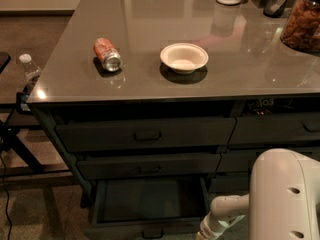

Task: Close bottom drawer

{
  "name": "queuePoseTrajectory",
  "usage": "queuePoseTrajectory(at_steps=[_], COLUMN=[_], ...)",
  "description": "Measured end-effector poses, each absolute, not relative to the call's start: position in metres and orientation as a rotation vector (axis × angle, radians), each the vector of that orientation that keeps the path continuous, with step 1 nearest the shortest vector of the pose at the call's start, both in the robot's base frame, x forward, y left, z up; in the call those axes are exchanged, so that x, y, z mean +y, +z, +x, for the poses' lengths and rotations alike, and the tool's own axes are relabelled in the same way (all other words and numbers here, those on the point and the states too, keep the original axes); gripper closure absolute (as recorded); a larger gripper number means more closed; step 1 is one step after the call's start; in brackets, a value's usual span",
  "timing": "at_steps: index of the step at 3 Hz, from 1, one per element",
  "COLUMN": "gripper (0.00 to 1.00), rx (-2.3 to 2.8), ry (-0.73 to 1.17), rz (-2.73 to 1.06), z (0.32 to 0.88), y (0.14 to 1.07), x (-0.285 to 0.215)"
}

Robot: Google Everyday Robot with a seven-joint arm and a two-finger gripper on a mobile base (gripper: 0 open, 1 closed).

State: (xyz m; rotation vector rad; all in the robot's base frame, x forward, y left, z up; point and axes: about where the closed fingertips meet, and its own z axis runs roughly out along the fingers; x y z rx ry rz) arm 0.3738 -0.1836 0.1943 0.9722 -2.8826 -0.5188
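The bottom drawer sits low in the centre of the frame, the lowest of the three wide ones under the worktop. It is pulled well out, so I look straight down into its dark, bare inside. Its front, with the small pull, lies right at the bottom edge. The two wide drawers above it look shut, their fronts flush with each other.

My arm comes in from the lower right and slopes down to the left. Its wrist runs off the bottom edge just right of the drawer's right front corner. My pincer lies past that edge, out of sight, so I cannot tell whether it is apart or together, or whether it touches the drawer.

By my reckoning the closing itself is not yet done. I am beside the drawer, and what is left is to get onto the front and push it in level with the others.

On the worktop, a can lies on its side left of a bowl.
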Motion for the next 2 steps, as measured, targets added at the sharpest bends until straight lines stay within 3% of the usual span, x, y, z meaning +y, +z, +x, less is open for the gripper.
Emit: queuePoseTrajectory(at_steps=[2], gripper=[1.00], rx=[-2.981], ry=[-0.518], rz=[1.103], z=[0.433], y=[0.172], x=[-0.174])
